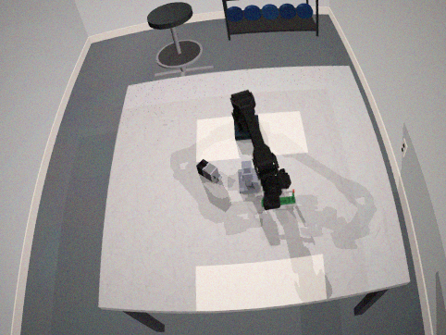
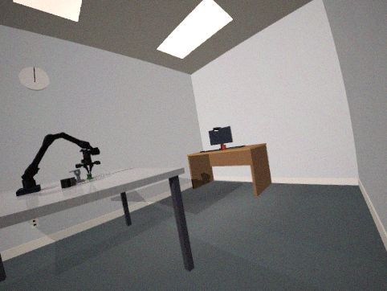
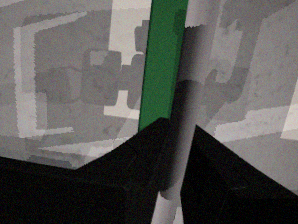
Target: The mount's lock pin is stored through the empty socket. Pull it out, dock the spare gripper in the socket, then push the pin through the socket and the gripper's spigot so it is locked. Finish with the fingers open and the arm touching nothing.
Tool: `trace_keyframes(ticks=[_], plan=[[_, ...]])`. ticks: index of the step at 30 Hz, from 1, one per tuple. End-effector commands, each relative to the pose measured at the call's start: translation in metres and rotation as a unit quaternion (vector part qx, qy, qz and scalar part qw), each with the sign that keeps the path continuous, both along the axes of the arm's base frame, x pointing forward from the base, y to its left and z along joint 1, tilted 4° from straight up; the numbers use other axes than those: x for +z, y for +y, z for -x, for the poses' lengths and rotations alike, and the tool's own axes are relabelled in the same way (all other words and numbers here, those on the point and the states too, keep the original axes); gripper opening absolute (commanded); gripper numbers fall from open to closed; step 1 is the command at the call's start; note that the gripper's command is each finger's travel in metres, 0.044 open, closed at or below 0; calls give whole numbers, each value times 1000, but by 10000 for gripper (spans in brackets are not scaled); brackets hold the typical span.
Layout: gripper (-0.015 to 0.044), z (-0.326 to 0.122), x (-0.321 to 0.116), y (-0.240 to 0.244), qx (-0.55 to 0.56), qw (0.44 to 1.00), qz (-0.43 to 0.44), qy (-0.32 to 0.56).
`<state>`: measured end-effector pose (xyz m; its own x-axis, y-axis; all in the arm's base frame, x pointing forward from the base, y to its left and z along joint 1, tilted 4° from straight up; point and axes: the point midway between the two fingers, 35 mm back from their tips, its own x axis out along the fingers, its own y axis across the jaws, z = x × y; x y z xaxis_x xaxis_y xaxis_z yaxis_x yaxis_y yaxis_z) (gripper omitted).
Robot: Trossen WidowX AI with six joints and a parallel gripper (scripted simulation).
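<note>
My gripper (image 2: pixel 89 173) (image 3: pixel 173 129) is shut on the lock pin (image 3: pixel 202 15), a pale grey round rod that runs slantwise between the fingertips. A small red end (image 1: pixel 293 191) shows beside the arm in the top view. A long green holder (image 1: pixel 288 200) (image 2: pixel 89 177) (image 3: pixel 161 60) is below the pin and fingers; whether the pin touches it is unclear. The pale grey mount (image 1: pixel 248 181) (image 2: pixel 77 175) stands beside the arm; its socket is too small to read. The spare gripper (image 1: pixel 208 170) (image 2: pixel 68 182), a black and grey block, lies apart from the mount.
The arm (image 1: pixel 259 139) reaches from its base over the white table (image 1: pixel 153 241), passing close beside the mount. Its fingertips are hidden in the top view. A stool (image 1: pixel 169 15) and a rack of blue balls (image 1: pixel 273 27) stand on the floor beyond the table.
</note>
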<state>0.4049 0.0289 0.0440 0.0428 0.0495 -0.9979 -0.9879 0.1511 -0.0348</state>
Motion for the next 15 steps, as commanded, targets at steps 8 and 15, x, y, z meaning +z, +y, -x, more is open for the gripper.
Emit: trace_keyframes(ticks=[8,15], plan=[[0,1,-17,-1,2,1000,0,-1],[0,2,-24,-2,2,1000,0,-3]])
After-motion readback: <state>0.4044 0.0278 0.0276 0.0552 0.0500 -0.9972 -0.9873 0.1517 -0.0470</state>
